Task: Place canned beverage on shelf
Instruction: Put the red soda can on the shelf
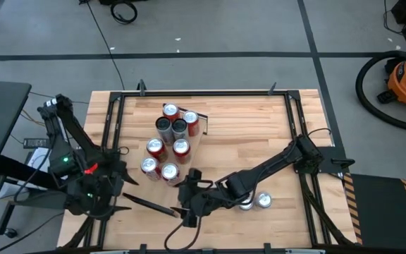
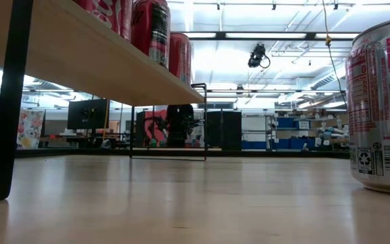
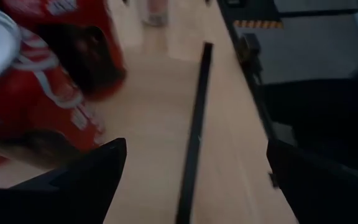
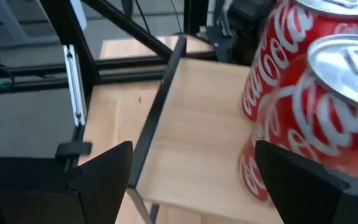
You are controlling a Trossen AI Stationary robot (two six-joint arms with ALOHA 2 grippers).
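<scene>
The shelf [image 1: 162,185] is a pale wood plank running from the table's far middle toward its near left, with a dark bar [image 1: 150,205] at its near end. Several red and dark cans [image 1: 169,141] stand upright on it; the low view shows them from below [image 2: 151,30]. Two silver-topped cans [image 1: 256,202] stand on the tabletop near the right arm. My right gripper [image 1: 183,195] [image 4: 191,180] is open and empty at the shelf's near end, beside two red cans [image 4: 319,124]. My left gripper [image 1: 122,178] [image 3: 194,180] is open and empty at the shelf's left side, next to a red can [image 3: 36,106].
A black frame [image 1: 118,106] runs around the wooden tabletop. The shelf's dark leg [image 2: 9,102] stands at the left of the low view, and a pale can [image 2: 383,102] stands close at the right. Bare tabletop [image 1: 252,127] lies to the right of the shelf.
</scene>
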